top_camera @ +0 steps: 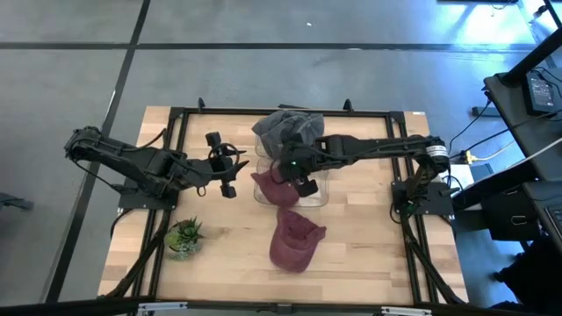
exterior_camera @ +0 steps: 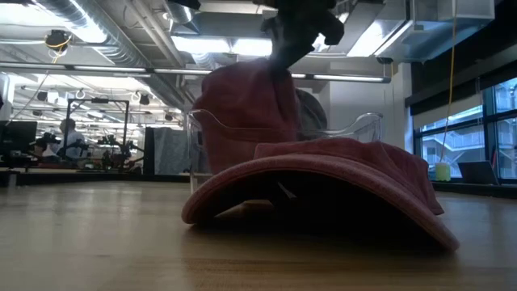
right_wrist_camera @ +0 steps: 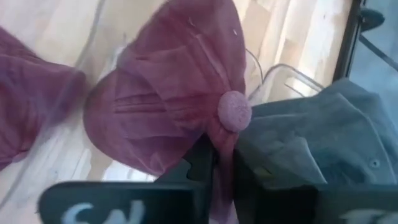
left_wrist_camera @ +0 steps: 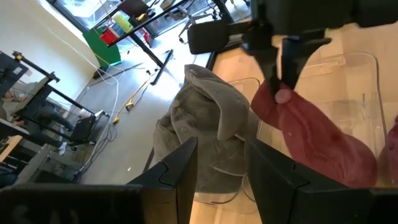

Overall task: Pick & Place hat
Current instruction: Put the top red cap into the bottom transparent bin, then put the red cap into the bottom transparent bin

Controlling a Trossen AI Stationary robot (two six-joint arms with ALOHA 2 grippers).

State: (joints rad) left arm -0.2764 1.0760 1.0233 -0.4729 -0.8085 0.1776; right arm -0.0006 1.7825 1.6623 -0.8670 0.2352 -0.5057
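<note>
While over bin [top_camera: 318, 195] — right gripper [top_camera: 296, 175] pinching maroon hat [top_camera: 268, 184].

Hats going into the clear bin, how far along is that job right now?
Partly done. A grey hat already sits at the clear bin's far end. The right gripper is pinching a maroon cap by its crown over the bin, not yet released. Another maroon cap still lies on the table. The left gripper waits open beside the bin.
</note>
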